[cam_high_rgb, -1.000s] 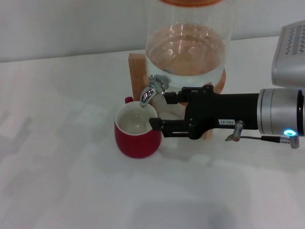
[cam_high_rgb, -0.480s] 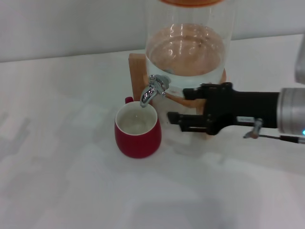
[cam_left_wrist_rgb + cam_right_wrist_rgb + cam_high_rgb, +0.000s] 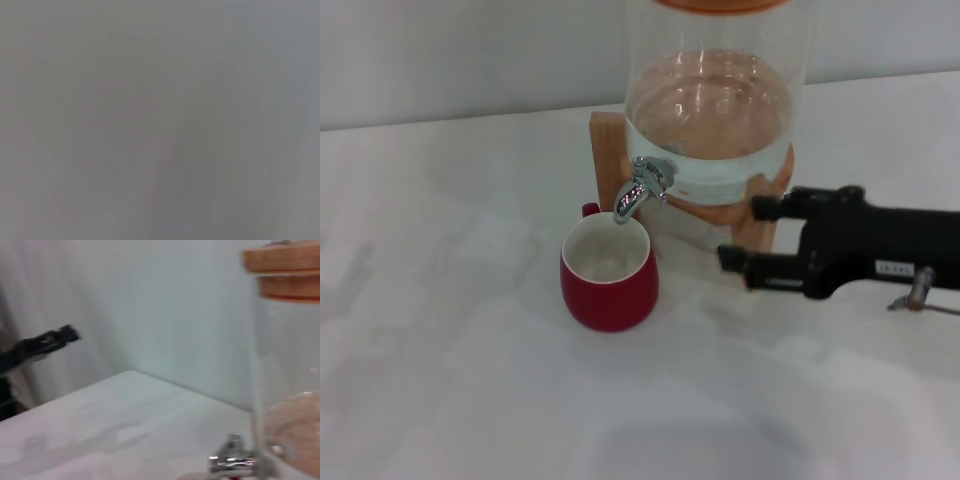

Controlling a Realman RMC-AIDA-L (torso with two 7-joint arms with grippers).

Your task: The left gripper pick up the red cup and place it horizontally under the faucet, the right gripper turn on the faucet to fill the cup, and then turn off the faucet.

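The red cup (image 3: pixel 610 292) stands upright on the white table, its cream inside open directly under the faucet (image 3: pixel 640 190). The chrome faucet is fitted to the clear glass jar (image 3: pixel 715 100), and it also shows in the right wrist view (image 3: pixel 231 460). My right gripper (image 3: pixel 745 232) is open and empty, to the right of the faucet and cup, apart from both, in front of the stand's right leg. A black claw-like shape (image 3: pixel 47 342), apparently my left gripper, shows far off in the right wrist view. The left wrist view is a blank grey.
The jar holds water and sits on a wooden stand (image 3: pixel 608 150) at the back of the table (image 3: pixel 450 380). The jar's wooden lid (image 3: pixel 282 270) shows in the right wrist view. A pale wall runs behind.
My right gripper has drawn back to the right, from beside the faucet and the cup's rim to in front of the stand's right leg. The cup has not moved.
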